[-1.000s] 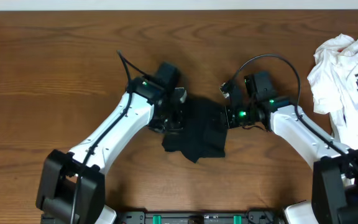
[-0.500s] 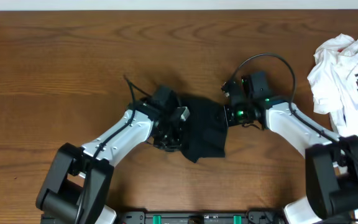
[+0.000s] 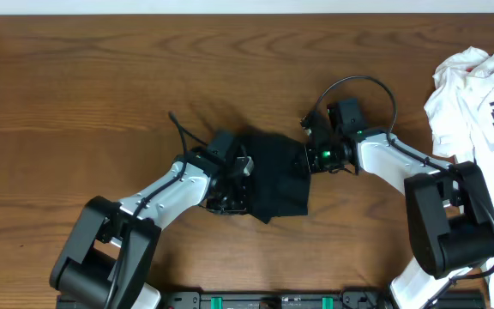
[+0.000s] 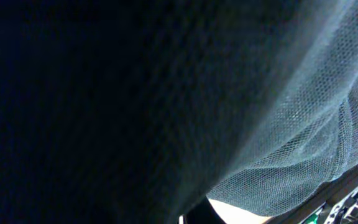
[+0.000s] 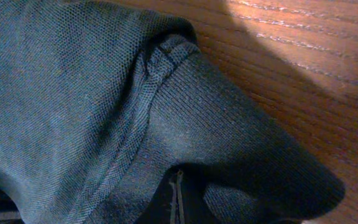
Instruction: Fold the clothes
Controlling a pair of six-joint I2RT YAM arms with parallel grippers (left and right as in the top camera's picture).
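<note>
A black garment [image 3: 274, 176] lies bunched at the table's middle. My left gripper [image 3: 235, 182] is at its left edge. Dark mesh fabric [image 4: 135, 93] hangs right against the left wrist camera with light coming through it and hides the fingers, so the cloth seems held up in the jaws. My right gripper [image 3: 310, 156] is at the garment's upper right edge. In the right wrist view its fingertips [image 5: 176, 200] are pressed together with the dark cloth [image 5: 73, 93] and a ribbed hem bunched around them.
A pile of white clothes [image 3: 478, 94] lies at the table's right edge. Bare wooden table [image 3: 101, 94] surrounds the garment. The two arms nearly meet over the garment.
Both grippers have moved down with the garment's edges. The left arm has dropped lower and closer to me, and the black cloth has gathered narrower.
</note>
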